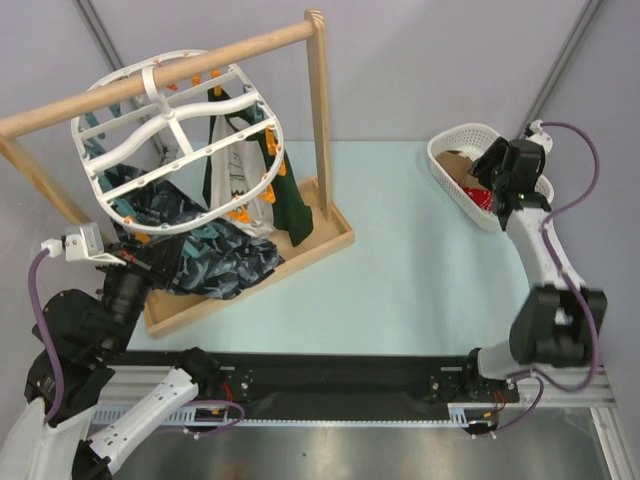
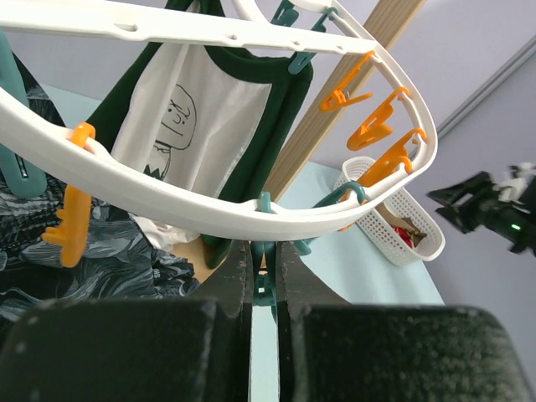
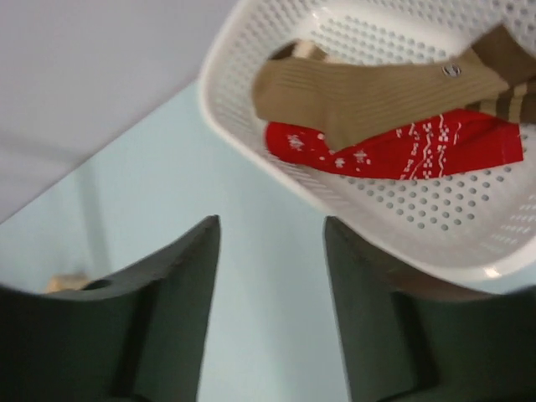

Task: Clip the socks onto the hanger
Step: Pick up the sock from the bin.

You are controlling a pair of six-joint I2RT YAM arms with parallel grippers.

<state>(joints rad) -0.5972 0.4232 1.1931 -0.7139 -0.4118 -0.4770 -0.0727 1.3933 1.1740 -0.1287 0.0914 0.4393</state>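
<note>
Top external view: a pale blue table (image 1: 420, 270) carries a wooden pole rack (image 1: 320, 120) at its left end and a white mesh basket (image 1: 448, 160) at its far right corner, the two well apart.
Hanger: the white lattice hanger (image 1: 170, 130) hangs tilted by its hook from the rack's pole, with orange clips (image 2: 368, 126) spaced along its rim.
Garments: a green-and-white shirt (image 2: 193, 117) hangs behind the hanger's frame, and dark patterned fabric (image 1: 225, 262) lies bunched beneath it on the rack's base.
Right gripper: the right gripper (image 3: 272, 234) is at the basket, its fingers spread over bare table just beside the basket's rim in the right wrist view.
Left gripper: the left gripper (image 2: 265, 251) sits just under the hanger's near rim, its fingers pressed almost together.
Socks: a brown sock (image 3: 377, 92) lies across a red sock (image 3: 419, 146) with white specks, both inside the basket and well apart from the hanger.
Clip: a teal clip (image 2: 265, 289) hanging from the rim shows in the slit between the left fingers; whether it is pinched cannot be told.
</note>
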